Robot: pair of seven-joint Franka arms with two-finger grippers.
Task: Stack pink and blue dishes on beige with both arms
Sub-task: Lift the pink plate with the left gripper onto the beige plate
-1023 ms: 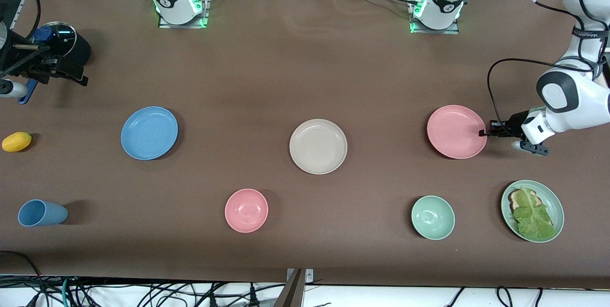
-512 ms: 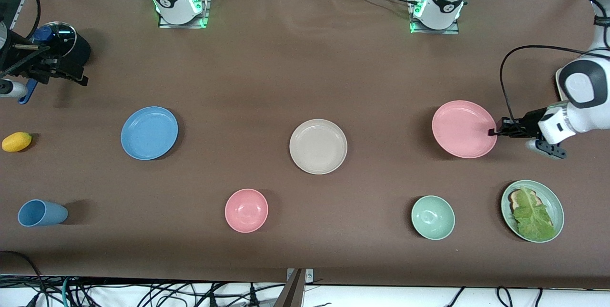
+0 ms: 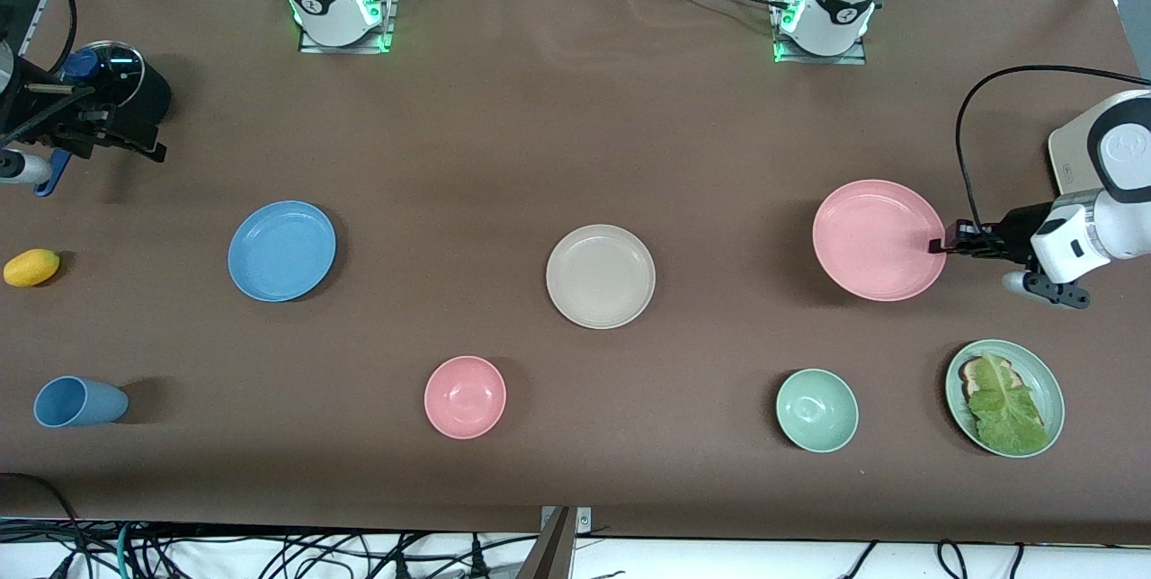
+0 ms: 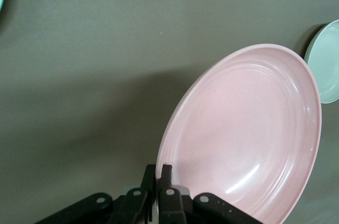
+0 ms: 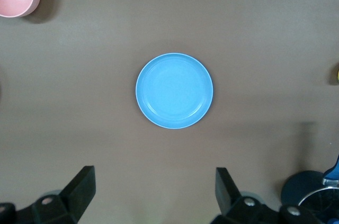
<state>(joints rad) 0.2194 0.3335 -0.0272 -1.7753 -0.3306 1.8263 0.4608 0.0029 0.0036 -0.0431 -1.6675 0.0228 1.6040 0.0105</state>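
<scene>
My left gripper is shut on the rim of the pink plate. It holds the plate up off the table at the left arm's end, and a shadow lies beneath it. The beige plate lies flat at the table's middle. The blue plate lies toward the right arm's end. My right gripper hangs high over the table beside the blue plate, open and empty. It is at the left edge of the front view.
A pink bowl, a green bowl and a green plate with lettuce stand nearer the front camera. At the right arm's end are a blue cup, a yellow fruit and dark equipment.
The left gripper has risen with the pink plate and drawn it slightly toward the left arm's end. Nothing else has moved.
</scene>
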